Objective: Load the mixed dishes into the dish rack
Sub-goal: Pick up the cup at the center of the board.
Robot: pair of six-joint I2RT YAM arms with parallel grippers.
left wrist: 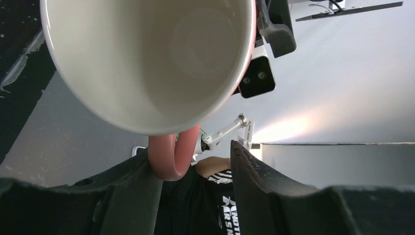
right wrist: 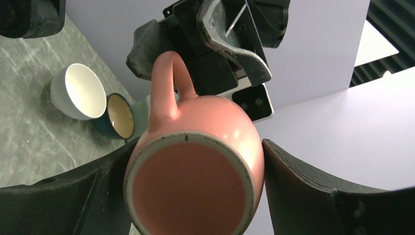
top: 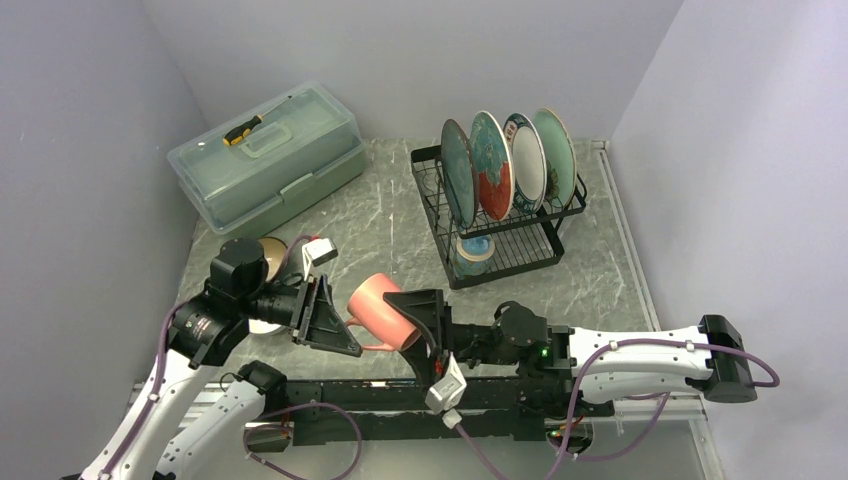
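Note:
The pink mug (top: 385,312) hangs on its side above the table's front, between both arms. My right gripper (top: 408,310) is shut on the mug's body; in the right wrist view the mug's base (right wrist: 193,188) fills my right gripper (right wrist: 198,147). My left gripper (top: 345,325) is open. In the left wrist view the mug's handle (left wrist: 172,155) sits inside my left gripper (left wrist: 191,152), next to one finger. The black dish rack (top: 540,235) holds four upright plates: teal (top: 458,172), teal-and-red (top: 491,165), white dark-rimmed (top: 526,160), pale green (top: 556,155). A blue mug (top: 472,252) sits in its lower tier.
A white bowl (right wrist: 78,90) and a tan-lined bowl (right wrist: 117,116) lie on the table at the left, partly hidden behind my left arm in the top view (top: 272,250). A translucent green lidded box (top: 270,165) with a yellow-and-black screwdriver (top: 243,130) stands at the back left.

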